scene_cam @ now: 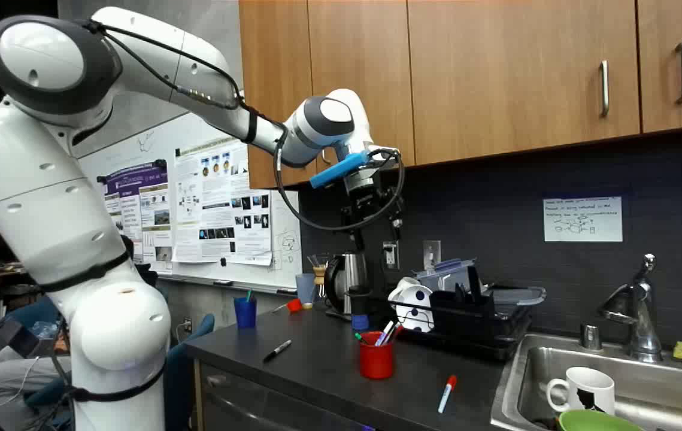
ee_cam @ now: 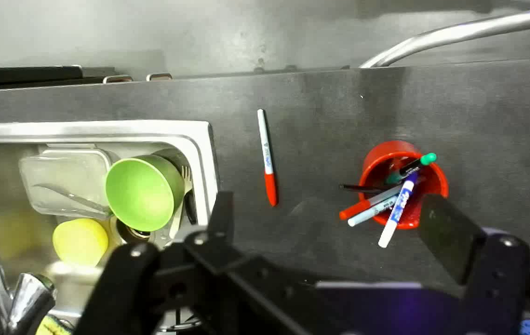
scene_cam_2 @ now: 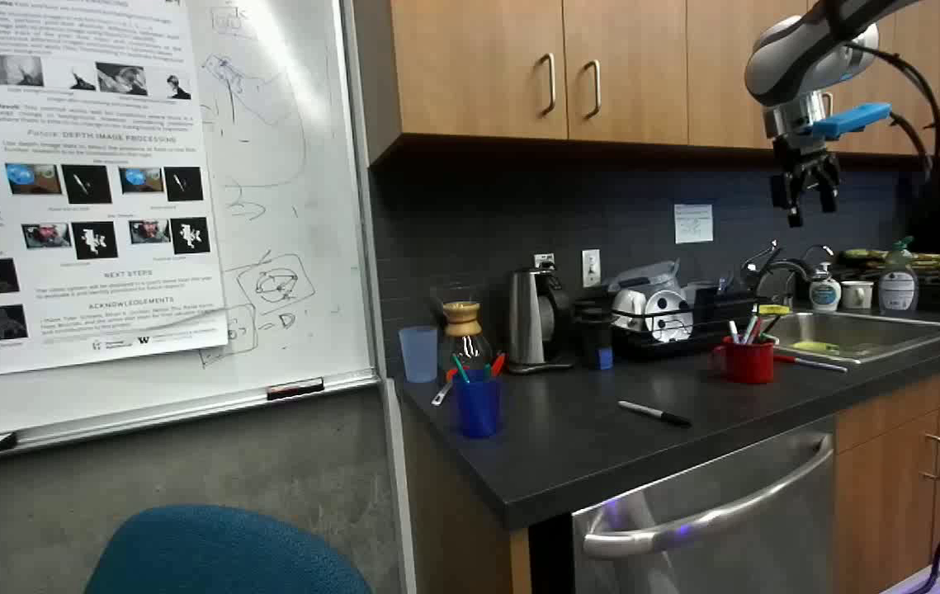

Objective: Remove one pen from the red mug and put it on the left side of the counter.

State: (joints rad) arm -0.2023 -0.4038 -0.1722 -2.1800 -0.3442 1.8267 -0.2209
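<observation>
The red mug (scene_cam: pixel 376 362) stands upright on the dark counter (scene_cam: pixel 317 374) in both exterior views (scene_cam_2: pixel 748 363). In the wrist view the mug (ee_cam: pixel 376 156) holds several pens and markers leaning out. One is a slim dark pen (ee_cam: pixel 351 187) whose end sticks out over the rim; its lower part is hidden. My gripper (scene_cam: pixel 378 236) is open and empty, high above the counter, with its fingers (ee_cam: pixel 330 204) wide apart. In the wrist view one fingertip overlaps the mug's edge in the picture, but the gripper (scene_cam_2: pixel 812 210) is well above it.
A red-capped marker (ee_cam: pixel 267 153) lies between mug and sink (ee_cam: pixel 204 139). A black-and-white marker (scene_cam_2: pixel 653 412) lies on the counter's left part, near a blue cup (scene_cam_2: pixel 478 404). A kettle (scene_cam: pixel 354 281) and dish rack (scene_cam: pixel 484 335) stand behind; cabinets (scene_cam: pixel 520 72) hang above.
</observation>
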